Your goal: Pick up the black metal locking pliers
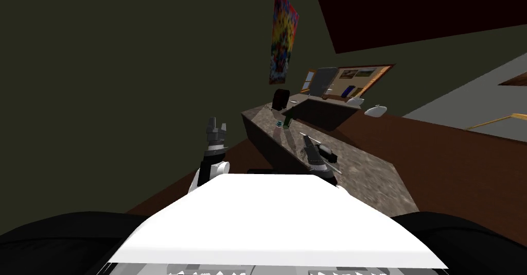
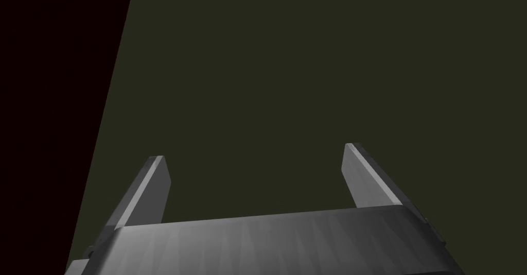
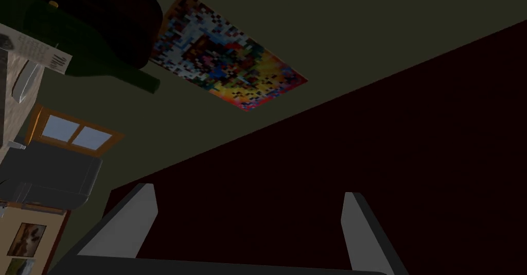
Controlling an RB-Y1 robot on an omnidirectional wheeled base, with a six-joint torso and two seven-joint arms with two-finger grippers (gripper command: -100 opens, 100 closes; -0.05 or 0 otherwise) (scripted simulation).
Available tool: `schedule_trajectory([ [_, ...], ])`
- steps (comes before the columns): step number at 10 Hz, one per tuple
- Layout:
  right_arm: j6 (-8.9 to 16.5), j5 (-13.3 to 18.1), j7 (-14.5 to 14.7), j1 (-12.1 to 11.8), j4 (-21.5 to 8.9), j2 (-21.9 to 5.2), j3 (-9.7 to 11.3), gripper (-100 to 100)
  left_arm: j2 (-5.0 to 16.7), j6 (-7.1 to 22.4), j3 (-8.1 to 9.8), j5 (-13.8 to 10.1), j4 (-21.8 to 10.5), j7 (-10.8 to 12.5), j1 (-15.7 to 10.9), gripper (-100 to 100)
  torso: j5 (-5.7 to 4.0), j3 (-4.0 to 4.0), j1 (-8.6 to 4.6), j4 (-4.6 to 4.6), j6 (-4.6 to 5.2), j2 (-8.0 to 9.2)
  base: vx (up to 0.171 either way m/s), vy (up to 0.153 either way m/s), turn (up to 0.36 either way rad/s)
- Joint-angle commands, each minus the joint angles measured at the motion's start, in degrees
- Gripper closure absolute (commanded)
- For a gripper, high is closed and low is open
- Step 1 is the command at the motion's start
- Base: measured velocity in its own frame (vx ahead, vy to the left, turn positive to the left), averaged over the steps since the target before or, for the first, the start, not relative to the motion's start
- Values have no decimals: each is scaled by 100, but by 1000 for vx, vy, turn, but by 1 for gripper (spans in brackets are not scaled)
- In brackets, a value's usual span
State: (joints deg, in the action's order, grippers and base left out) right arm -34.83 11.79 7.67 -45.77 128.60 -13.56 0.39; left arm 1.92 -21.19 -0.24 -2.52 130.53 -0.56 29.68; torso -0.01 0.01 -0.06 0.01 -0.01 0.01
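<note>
A small black tool that looks like the locking pliers [image 1: 327, 153] lies on the mottled stone counter [image 1: 360, 176], with a thin pale bar running from it toward the counter's near end. My right gripper [image 1: 307, 140] hovers just left of it over the counter, pointing away and upward. In the right wrist view that gripper [image 3: 248, 190] is open with nothing between its fingers. My left gripper [image 1: 216, 125] is raised off the counter's left side, and the left wrist view shows it [image 2: 253, 151] open and empty before a dark wall.
Farther along the counter are the dark front of its far section, a green bottle [image 1: 286, 120] [image 3: 77, 55], a small teal jar [image 1: 278, 124] and a black rounded object [image 1: 280, 98]. White rounded fixtures show past the counter's far section. A colourful poster [image 1: 283, 35] hangs on the wall.
</note>
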Motion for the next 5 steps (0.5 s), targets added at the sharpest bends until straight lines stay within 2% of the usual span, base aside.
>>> schedule_trajectory([
  [1, 50, 286, 175, -286, 32, -135, -92, -100, 0, 0, 0, 0, 0, 0, 0, 0, 0, 0, 0, 0, 0, 0, -9, -15, 313],
  [2, 50, 338, 175, -428, 32, -135, -92, -100, 0, 0, 0, 0, 0, 0, 0, 0, 0, 1, -3, 0, 1, 1, -6, -17, 197],
  [3, 76, 567, 293, -607, 40, -233, -158, -100, 0, 0, 1, 0, 0, 0, 1, 0, -1, 0, -3, 0, 2, 0, -3, -14, 329],
  [4, 76, 580, 293, -707, 40, -233, -158, -100, 0, 0, 0, 0, 0, 0, 0, 0, -1, -1, -4, 0, 0, -1, -4, -18, 142],
  [5, 105, 820, 417, -903, 46, -338, -230, -100, 0, 0, 1, 0, 0, 0, 1, 0, -1, -1, -3, 0, 5, -2, -6, -11, 260],
])
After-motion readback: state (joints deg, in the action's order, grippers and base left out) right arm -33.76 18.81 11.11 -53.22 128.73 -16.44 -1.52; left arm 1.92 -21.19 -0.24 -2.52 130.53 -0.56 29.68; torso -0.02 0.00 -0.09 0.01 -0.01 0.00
